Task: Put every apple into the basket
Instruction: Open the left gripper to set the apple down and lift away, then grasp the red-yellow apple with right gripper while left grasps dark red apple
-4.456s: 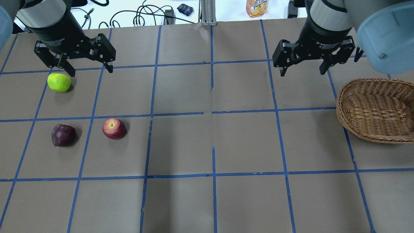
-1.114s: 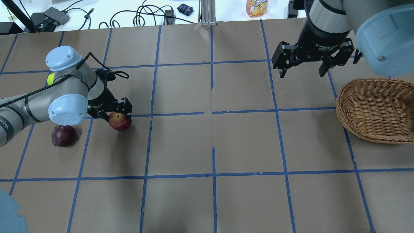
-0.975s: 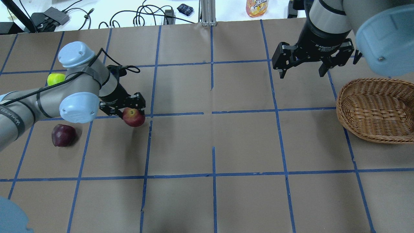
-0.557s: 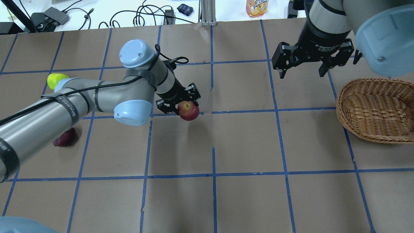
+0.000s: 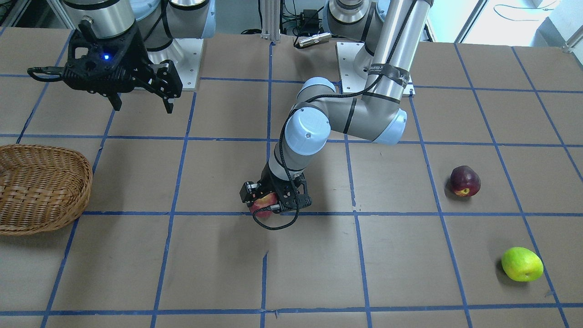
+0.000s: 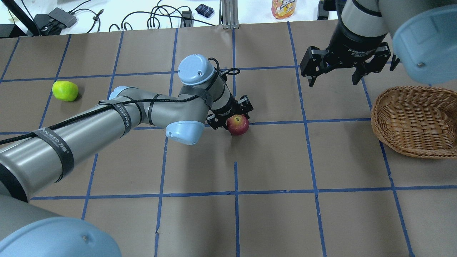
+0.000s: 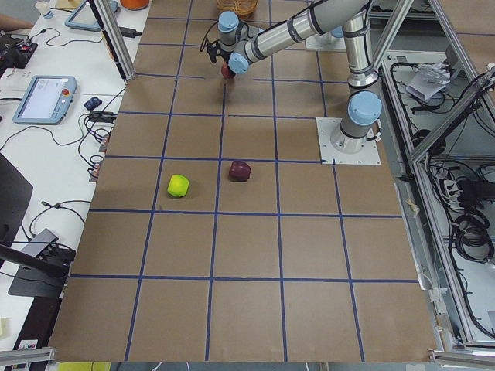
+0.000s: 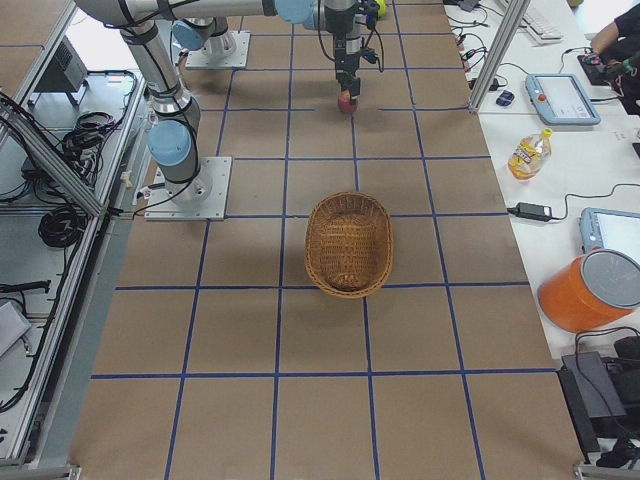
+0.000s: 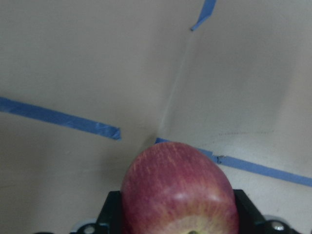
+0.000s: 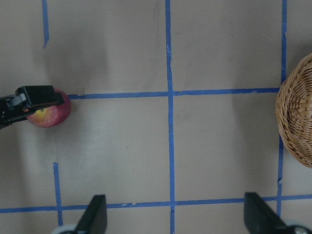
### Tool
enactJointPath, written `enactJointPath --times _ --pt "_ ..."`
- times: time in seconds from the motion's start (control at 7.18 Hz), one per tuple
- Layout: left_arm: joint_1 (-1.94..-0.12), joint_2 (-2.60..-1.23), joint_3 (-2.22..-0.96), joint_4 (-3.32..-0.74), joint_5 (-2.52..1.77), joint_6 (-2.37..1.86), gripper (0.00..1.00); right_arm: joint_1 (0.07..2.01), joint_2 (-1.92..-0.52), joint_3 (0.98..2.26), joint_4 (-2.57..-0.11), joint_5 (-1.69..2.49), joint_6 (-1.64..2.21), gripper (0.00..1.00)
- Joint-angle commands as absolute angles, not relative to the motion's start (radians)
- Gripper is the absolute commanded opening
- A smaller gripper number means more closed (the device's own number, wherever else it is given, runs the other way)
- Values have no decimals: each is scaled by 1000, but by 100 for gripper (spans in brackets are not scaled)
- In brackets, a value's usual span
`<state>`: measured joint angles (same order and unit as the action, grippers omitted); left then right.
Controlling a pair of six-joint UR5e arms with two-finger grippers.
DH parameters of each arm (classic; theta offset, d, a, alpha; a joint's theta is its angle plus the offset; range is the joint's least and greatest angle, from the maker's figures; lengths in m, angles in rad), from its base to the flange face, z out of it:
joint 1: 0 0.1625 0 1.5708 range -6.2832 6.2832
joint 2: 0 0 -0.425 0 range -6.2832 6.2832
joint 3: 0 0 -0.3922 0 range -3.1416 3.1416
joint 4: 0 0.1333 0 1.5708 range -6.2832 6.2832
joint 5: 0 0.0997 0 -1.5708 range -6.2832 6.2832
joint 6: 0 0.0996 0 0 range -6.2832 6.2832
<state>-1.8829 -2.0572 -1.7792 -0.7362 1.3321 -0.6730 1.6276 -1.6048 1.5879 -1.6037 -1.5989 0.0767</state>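
Observation:
My left gripper [image 6: 234,119] is opening around the red apple [image 6: 238,124] near the middle of the table, low over the paper; the apple fills the left wrist view [image 9: 179,190] and shows in the front view [image 5: 263,206]. The yellow-green apple [image 6: 65,90] lies at the far left. The maroon apple [image 5: 464,181] lies on the table near it and is hidden under my left arm in the overhead view. My right gripper [image 6: 334,80] is open and empty, hanging above the table just left of the wicker basket [image 6: 410,117], which holds nothing.
Blue tape lines divide the brown paper table top into squares. A drink bottle [image 6: 284,8] and cables [image 6: 160,16] lie beyond the back edge. My left arm [image 6: 117,117] stretches across the left half of the table.
My left gripper left the green apple's side, shut on the red apple and carried it right, from the left squares to the table's middle. The right arm has barely moved.

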Motion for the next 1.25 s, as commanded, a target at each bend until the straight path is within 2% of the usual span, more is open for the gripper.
enactJointPath --times 0.0,0.28,0.42,0.56,0.97,1.11 --pt "-1873 -2033 -1693 -783 1449 -606 100 1628 -1603 1588 -1605 -1601 78 100" --pt "-1716 -1984 -1483 -1203 1587 -323 100 1628 -1595 1597 -1621 -1608 83 100" --pt "-1597 -1950 -1461 -1353 1592 -137 100 1631 -1574 1604 -1626 -1603 81 89" --pt "-1512 -1930 -1512 -1394 1598 -21 100 1646 -1498 1627 -1738 -1601 150 100" --pt "-1234 -1865 -1653 -1347 1713 463 100 1862 -1179 1638 -2139 -1598 469 100" --pt "-1136 -1865 -1686 -1344 1704 588 100 1896 -1149 1635 -2161 -1583 489 100"
